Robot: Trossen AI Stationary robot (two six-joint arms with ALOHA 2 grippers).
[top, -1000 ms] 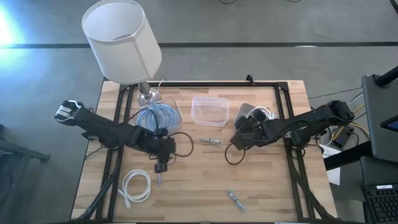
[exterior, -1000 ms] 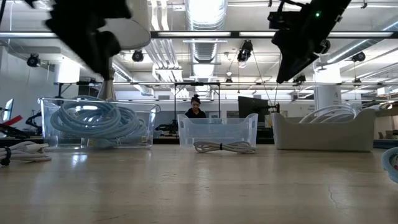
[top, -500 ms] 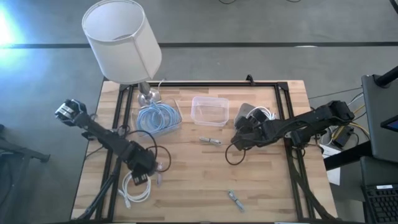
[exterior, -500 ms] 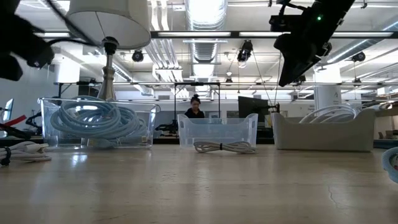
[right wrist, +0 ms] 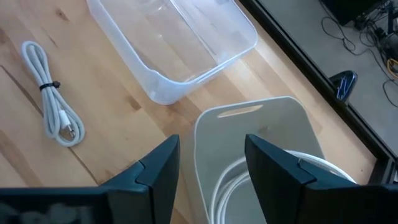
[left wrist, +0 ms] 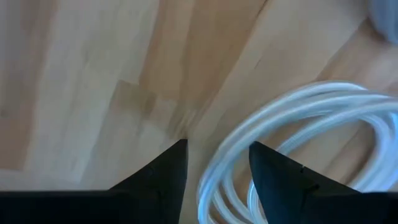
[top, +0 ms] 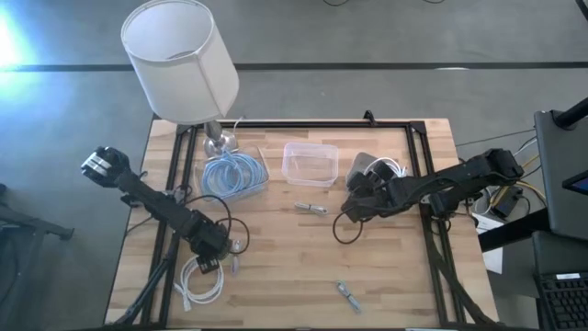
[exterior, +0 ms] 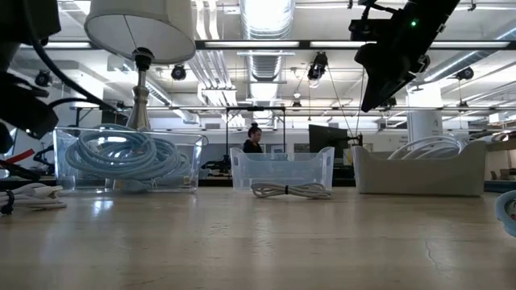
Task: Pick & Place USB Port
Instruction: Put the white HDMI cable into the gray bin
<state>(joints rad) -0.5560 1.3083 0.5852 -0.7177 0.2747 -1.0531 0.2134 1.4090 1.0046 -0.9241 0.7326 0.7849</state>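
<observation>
My left gripper (top: 208, 257) is open, low over the white coiled cable (top: 200, 276) near the table's near left; in the left wrist view (left wrist: 216, 149) the coil's rim (left wrist: 292, 121) runs up between the fingertips, and I cannot tell whether they touch it. A small tied bundle of pale cable lies just right of it, and another (top: 347, 296) lies near the near edge. My right gripper (top: 354, 204) hangs open and high above the grey bin (right wrist: 261, 124), holding nothing.
A clear empty tub (top: 310, 163) stands mid-table at the far side, with a tied white cable (top: 310, 209) lying in front of it. A tub of blue cable (top: 234, 173) and a lamp (top: 179, 60) stand far left. The grey bin holds white cable (right wrist: 249, 186).
My left gripper has swung from beside the blue-cable tub toward the table's near left corner and come down over the white coil, staying open. My right arm has kept still.
</observation>
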